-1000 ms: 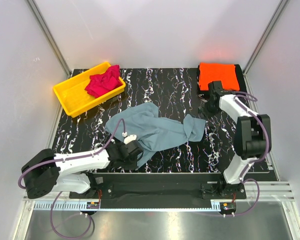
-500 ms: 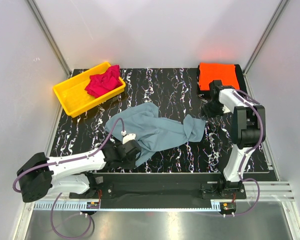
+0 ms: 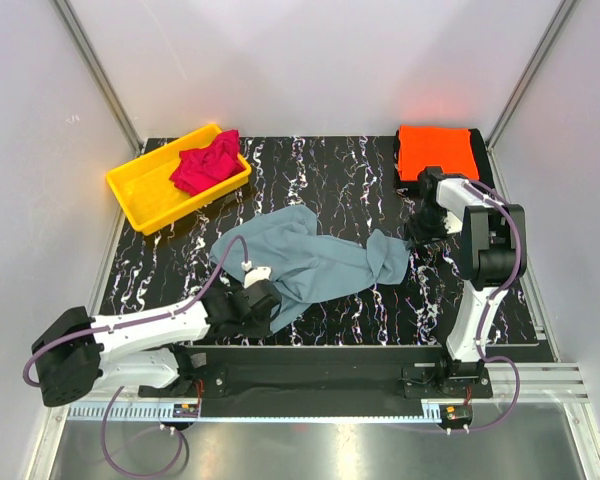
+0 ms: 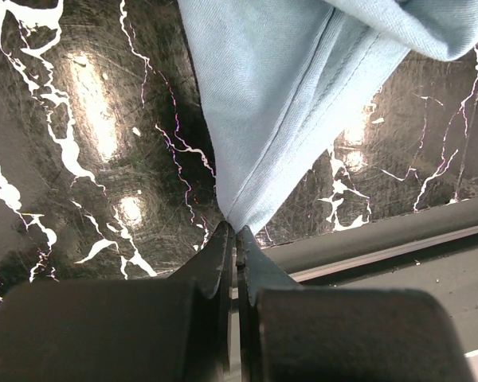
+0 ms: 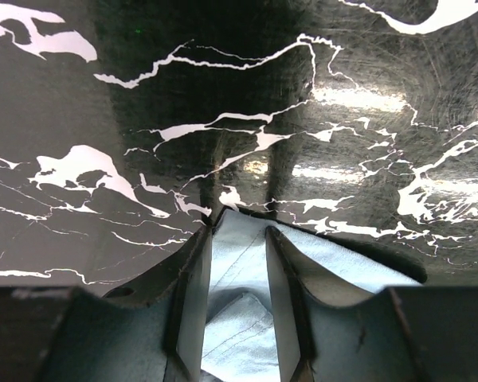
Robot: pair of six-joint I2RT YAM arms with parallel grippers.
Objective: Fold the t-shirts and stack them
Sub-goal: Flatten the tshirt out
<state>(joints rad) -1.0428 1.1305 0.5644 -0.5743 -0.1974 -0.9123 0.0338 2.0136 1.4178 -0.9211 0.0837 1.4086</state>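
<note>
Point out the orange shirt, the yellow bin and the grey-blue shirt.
orange shirt (image 3: 435,150), top view, middle of the folded cloth.
yellow bin (image 3: 148,193), top view, its bare floor.
grey-blue shirt (image 3: 315,262), top view, middle of its body.

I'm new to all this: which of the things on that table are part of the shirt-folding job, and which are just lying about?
Part of the job: grey-blue t-shirt, spread mid-table; orange t-shirt, folded, far right corner; crimson t-shirt, crumpled in the yellow bin.
Just lying about: yellow bin; marbled table.
</note>
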